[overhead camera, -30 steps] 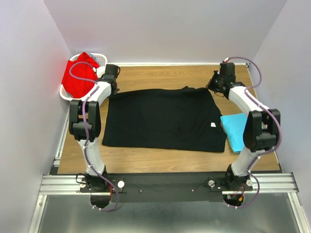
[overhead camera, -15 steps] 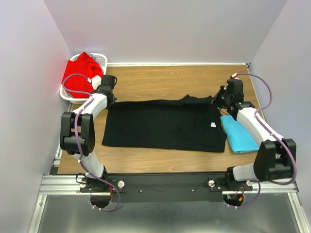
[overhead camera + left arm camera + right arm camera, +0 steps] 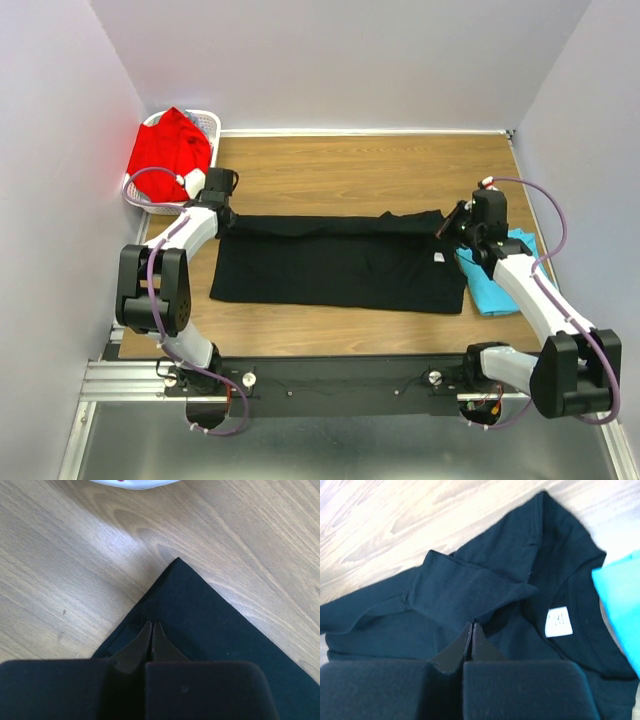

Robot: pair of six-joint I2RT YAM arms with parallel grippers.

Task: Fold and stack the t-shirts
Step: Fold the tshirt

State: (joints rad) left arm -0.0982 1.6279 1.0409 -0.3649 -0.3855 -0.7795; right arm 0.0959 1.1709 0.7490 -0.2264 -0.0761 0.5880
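1. The left pincer (image 3: 152, 625) is closed. Its tips pinch the black shirt (image 3: 215, 630) just behind a cloth corner that points away from it, with bare table (image 3: 75, 570) on both sides of that corner.
2. The right pincer (image 3: 471, 626) is also clamped shut, holding a raised flap of the same shirt. The white neck label (image 3: 556, 622) sits just to its right, and the edge of the turquoise shirt (image 3: 620, 605) lies beyond that.
3. A second ago both pincers were out at the shirt's far edge and the cloth lay spread wide. Now they have drawn that edge toward the arm bases, so the shirt is a narrower band.
4. This looks like the first lengthwise fold, under way but not yet laid flat.
5. Farther out, the red shirt (image 3: 170, 155) waits in the basket (image 3: 213, 122) beyond the left pincer, apparently unfolded.
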